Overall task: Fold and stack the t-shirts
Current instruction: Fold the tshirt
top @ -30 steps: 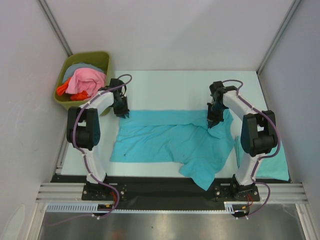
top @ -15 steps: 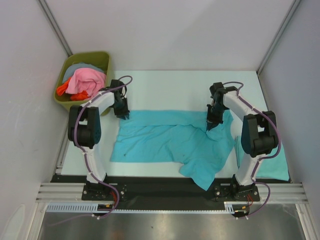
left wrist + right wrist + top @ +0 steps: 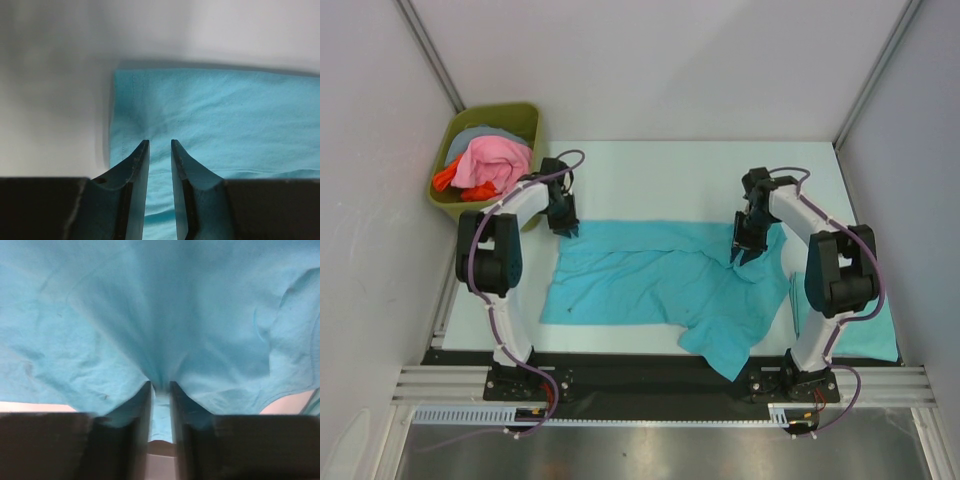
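Observation:
A turquoise t-shirt point(image 3: 650, 280) lies spread and wrinkled across the middle of the white table point(image 3: 660, 180), one sleeve hanging over the near edge. My left gripper point(image 3: 567, 228) hovers at its far left corner, fingers a little apart with nothing between them; the left wrist view shows that corner point(image 3: 225, 110) under the gripper point(image 3: 160, 145). My right gripper point(image 3: 742, 255) sits on the shirt's far right part. In the right wrist view a gathered fold of the shirt point(image 3: 150, 305) runs in between the tips of the gripper point(image 3: 160, 386). A second teal t-shirt point(image 3: 865, 335) lies flat at the near right.
An olive-green bin point(image 3: 500, 108) with pink, orange and grey clothes point(image 3: 495, 160) stands at the far left corner. White walls close in the table on three sides. The arm bases and a black rail run along the near edge.
My right gripper has shifted slightly nearer and left with the shirt's fabric, and its fingers have eased apart a little. The left arm has stayed still.

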`<state>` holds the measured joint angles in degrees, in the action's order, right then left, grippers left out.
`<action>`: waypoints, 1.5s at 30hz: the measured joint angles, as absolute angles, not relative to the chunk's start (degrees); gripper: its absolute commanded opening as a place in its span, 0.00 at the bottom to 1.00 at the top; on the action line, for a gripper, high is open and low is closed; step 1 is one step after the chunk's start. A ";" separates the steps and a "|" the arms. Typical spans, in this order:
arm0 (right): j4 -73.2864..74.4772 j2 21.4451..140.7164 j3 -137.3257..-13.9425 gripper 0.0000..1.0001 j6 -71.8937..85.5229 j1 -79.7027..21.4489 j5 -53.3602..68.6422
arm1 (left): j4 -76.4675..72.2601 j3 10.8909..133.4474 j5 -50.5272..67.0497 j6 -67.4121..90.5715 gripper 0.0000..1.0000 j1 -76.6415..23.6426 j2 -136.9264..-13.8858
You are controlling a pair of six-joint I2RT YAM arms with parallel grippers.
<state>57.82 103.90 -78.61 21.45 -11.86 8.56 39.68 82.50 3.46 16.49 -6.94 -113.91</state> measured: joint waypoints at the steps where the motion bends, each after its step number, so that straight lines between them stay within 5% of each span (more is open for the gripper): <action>1: 57.71 103.90 -78.28 0.42 21.45 -11.57 9.10 | 39.79 82.76 3.46 16.49 0.30 -6.94 -113.91; 5: 56.16 102.65 -77.25 0.51 22.11 -7.99 11.66 | 40.03 84.03 3.49 16.49 0.29 -6.94 -113.91; 7: 54.11 101.36 -77.23 0.49 22.81 -4.05 13.23 | 40.36 85.10 3.68 16.53 0.18 -6.94 -113.97; 14: 42.09 103.77 -79.05 0.38 25.96 10.20 15.79 | 40.58 92.01 4.29 16.53 0.14 -6.94 -117.99; 26: 38.06 116.60 -88.03 0.49 23.73 12.64 16.43 | 42.76 93.84 3.27 16.47 0.11 -6.94 -123.09; 34: 38.13 122.30 -90.98 0.32 22.37 13.02 18.20 | 44.07 95.35 2.96 16.47 0.09 -6.94 -124.18; 38: 38.06 122.74 -91.24 0.00 22.50 13.39 18.46 | 44.84 96.14 2.92 16.47 0.09 -6.94 -124.68; 45: 37.36 124.20 -93.47 0.00 23.97 13.50 14.85 | 45.63 96.90 2.57 16.49 0.08 -6.94 -125.16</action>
